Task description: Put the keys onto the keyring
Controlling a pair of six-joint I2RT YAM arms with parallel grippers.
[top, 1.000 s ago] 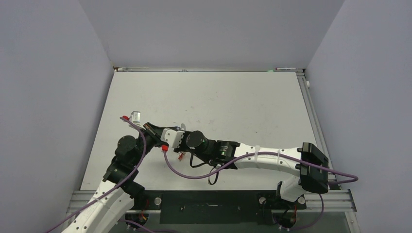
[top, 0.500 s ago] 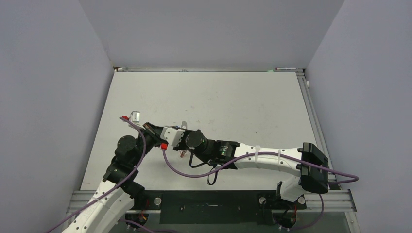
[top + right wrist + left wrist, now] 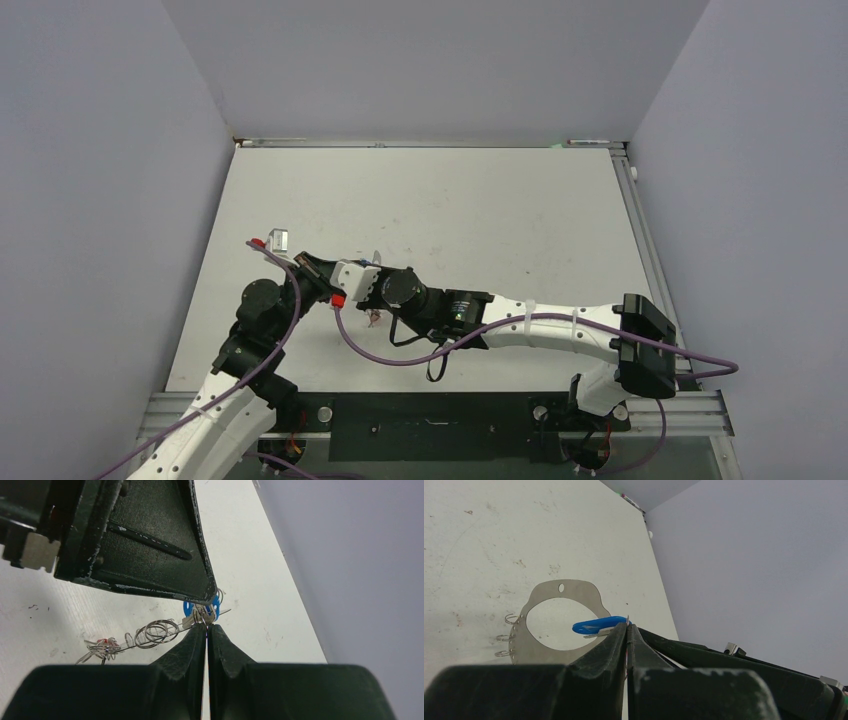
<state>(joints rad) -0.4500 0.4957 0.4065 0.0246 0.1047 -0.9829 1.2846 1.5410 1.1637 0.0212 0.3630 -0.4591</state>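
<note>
In the left wrist view the grey keyring plate (image 3: pixel 536 645) shows its wide hole, with tiny split rings (image 3: pixel 506 638) on its left edge. My left gripper (image 3: pixel 626 626) is shut, and the blue-tagged key (image 3: pixel 596 625) sticks out from its tips over the hole. In the right wrist view my right gripper (image 3: pixel 206 625) is shut on a wire ring beside the blue tag (image 3: pixel 189 607), with the plate seen edge-on (image 3: pixel 125 645). The red-tagged key (image 3: pixel 102 644) hangs among rings at the far end. The dark-headed key is out of view. In the top view both grippers meet (image 3: pixel 335 283).
The left arm's fingers (image 3: pixel 150 545) fill the upper left of the right wrist view, close above my right fingertips. A purple cable (image 3: pixel 370 355) loops under the right arm. The left wall (image 3: pixel 100 250) stands close to the left arm.
Almost nothing: the red tag under the right wrist has shifted slightly up and left. Both arms stay where they were.
</note>
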